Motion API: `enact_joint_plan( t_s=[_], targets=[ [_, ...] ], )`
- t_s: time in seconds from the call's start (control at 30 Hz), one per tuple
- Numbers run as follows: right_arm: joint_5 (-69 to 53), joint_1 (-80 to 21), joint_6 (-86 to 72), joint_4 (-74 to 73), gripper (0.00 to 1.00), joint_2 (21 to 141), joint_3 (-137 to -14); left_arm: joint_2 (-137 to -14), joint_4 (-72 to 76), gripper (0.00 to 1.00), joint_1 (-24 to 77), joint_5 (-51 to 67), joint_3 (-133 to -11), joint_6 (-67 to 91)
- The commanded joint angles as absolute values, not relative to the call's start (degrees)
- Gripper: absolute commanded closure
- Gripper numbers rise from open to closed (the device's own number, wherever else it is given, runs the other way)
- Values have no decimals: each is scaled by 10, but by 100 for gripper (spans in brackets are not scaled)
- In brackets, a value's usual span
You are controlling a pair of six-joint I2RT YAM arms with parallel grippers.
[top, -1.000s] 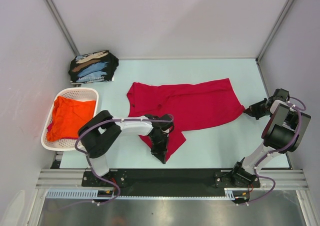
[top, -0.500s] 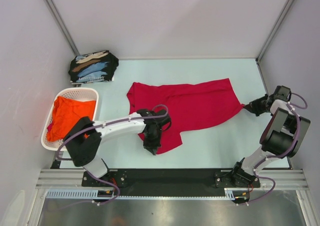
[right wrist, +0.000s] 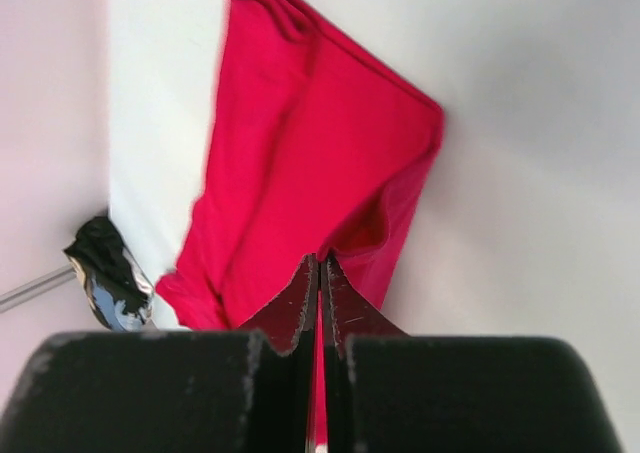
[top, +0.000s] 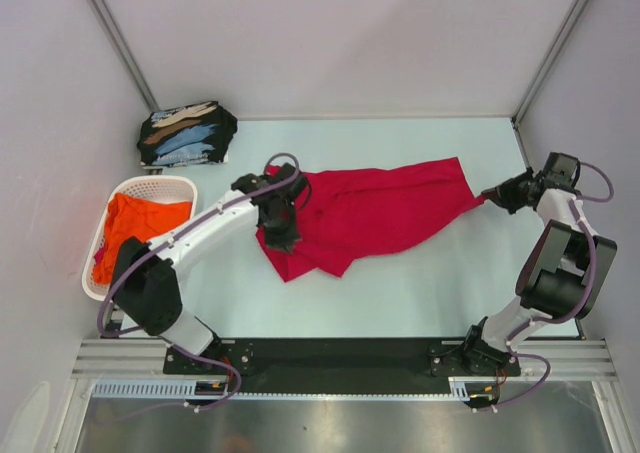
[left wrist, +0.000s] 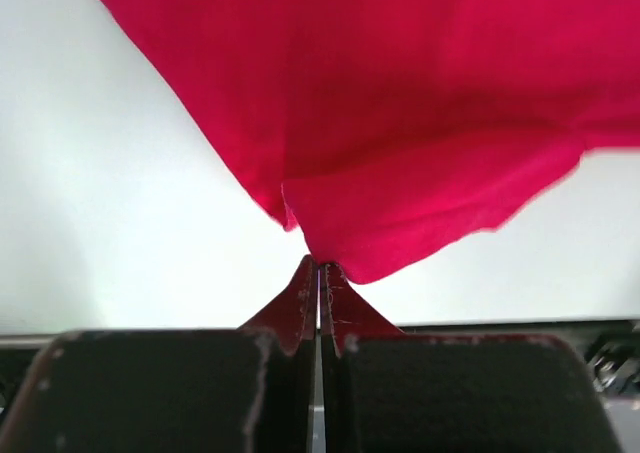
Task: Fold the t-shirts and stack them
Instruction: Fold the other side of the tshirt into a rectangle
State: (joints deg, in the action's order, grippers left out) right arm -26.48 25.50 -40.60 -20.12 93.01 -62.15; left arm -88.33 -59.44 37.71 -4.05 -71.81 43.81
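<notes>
While both arms grip it, the crimson t-shirt (top: 380,211) lies across the middle of the pale, smooth bench (top: 450,273). It is a soft matte cloth drawn into a long slanted band with shallow diagonal creases.

At the shirt's 9 o'clock end, the left end effector (top: 283,235) has its fingers pressed together on a bunched fold. In the left wrist view (left wrist: 318,273), red cloth fans out from the closed tips to a wavy lower hem. At the 3 o'clock end, the right end effector (top: 488,195) pinches a tapering corner, and its wrist view (right wrist: 318,268) shows the tips shut on a thin wedge of red.

Folded black t-shirts (top: 186,133) with light-blue and tan print sit squared at 10 o'clock, well apart from the red one. A crumpled orange t-shirt (top: 140,231) fills a white perforated basket (top: 150,182) at 9 o'clock, at the bench's edge.

A broad strip of bench shows at 6 o'clock between the shirt's lower edge and the arm bases. A narrower strip shows at 12 o'clock before the back wall.
</notes>
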Motion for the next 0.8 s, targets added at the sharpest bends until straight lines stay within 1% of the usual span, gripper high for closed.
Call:
enact_joint_plan(
  t_s=[0.0, 0.13, 0.17, 0.37, 0.53, 0.63, 0.77],
  targets=[
    [-278, 241, -426, -154, 100, 970, -681, -933, -578, 100, 312, -65, -794, 370],
    [-279, 223, -432, -122, 100, 1018, -714, -994, -570, 100, 267, -57, -873, 335],
    [-280, 217, -434, -120, 100, 1029, -723, -1021, -571, 100, 260, -55, -906, 324],
    [-290, 193, -433, -129, 100, 1134, -787, -1112, -578, 100, 218, -50, -1010, 311],
    [-295, 167, -414, -184, 100, 1218, -861, -1154, -588, 100, 179, -44, -1070, 318],
    [-280, 162, -408, -220, 100, 1236, -884, -1177, -603, 100, 165, -50, -1111, 320],
    [-251, 163, -399, -241, 100, 1234, -896, -1180, -611, 100, 155, -56, -1115, 323]
  ],
)
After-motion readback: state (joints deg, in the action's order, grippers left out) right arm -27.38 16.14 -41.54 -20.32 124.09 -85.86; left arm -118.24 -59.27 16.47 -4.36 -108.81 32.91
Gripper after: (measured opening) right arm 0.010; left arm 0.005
